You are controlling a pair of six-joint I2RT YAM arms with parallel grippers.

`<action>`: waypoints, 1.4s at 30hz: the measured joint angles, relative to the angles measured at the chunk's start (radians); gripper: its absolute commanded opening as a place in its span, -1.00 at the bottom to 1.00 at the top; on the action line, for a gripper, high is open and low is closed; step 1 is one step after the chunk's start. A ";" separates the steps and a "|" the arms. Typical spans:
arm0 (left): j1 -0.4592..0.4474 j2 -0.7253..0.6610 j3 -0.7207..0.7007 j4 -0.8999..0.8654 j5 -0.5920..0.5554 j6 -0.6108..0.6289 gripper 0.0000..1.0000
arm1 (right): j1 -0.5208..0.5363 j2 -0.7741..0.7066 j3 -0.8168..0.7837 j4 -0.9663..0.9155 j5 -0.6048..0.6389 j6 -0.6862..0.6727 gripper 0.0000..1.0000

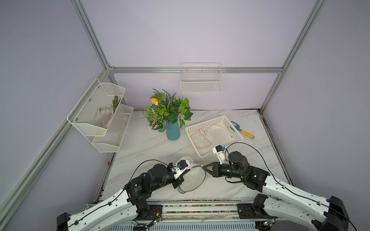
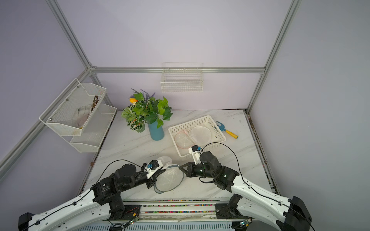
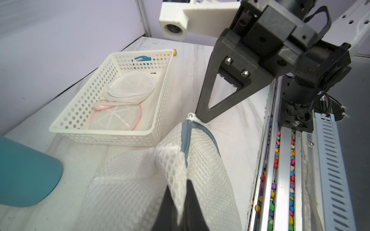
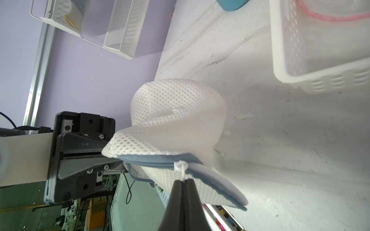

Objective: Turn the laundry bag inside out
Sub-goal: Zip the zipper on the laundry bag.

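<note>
**Figure: two-armed hold on a mesh bag before turning.** The laundry bag [image 1: 193,179] sits at the near middle of the marble table [image 1: 148,148], held up by its rim between the two arms. Whether its lower part rests on the table cannot be told.

- **Left arm:** the left gripper [image 3: 179,198] is pressed together on a fold of the white mesh beside the grey zip band [image 4: 152,160]. It appears to serve as the anchor.
- **Right arm:** the right gripper [image 4: 183,181] is also pressed together, and its tips pinch only the small white zip pull [image 4: 181,166].
- **Why held so:** the grippers face each other, near but not touching, with the rim stretched between them. From where I stand, this looks meant to keep the band taut so the slider can run without the soft mesh bunching.
- **Progress:** a gap shows under the band in the right wrist view, but how far the zip is open is unclear. The turning itself looks not yet begun.
- **Surroundings:** a white basket [image 1: 202,157] holding other mesh bags [image 1: 217,134] stands near the right arm. A blue vase [image 1: 173,131] stands farther back.
</note>
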 measured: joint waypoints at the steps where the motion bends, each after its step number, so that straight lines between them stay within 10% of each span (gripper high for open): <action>1: 0.000 -0.004 -0.006 0.003 -0.003 -0.002 -0.81 | -0.002 0.004 -0.004 0.013 -0.006 0.014 -1.00; 5: 0.000 -0.021 -0.024 0.016 -0.022 -0.023 0.15 | -0.008 0.029 -0.004 0.054 -0.023 0.039 -1.00; 11: 0.000 -0.032 -0.019 -0.042 -0.081 -0.043 0.45 | -0.011 0.069 0.074 0.009 -0.033 -0.024 -1.00; 30: -0.037 0.198 0.196 -0.155 0.036 -0.152 -0.03 | 0.058 0.155 0.222 -0.087 -0.069 -0.155 -1.00; 42: -0.038 0.234 0.251 -0.212 -0.060 -0.130 -0.82 | 0.084 0.158 0.261 -0.092 -0.043 -0.145 -1.00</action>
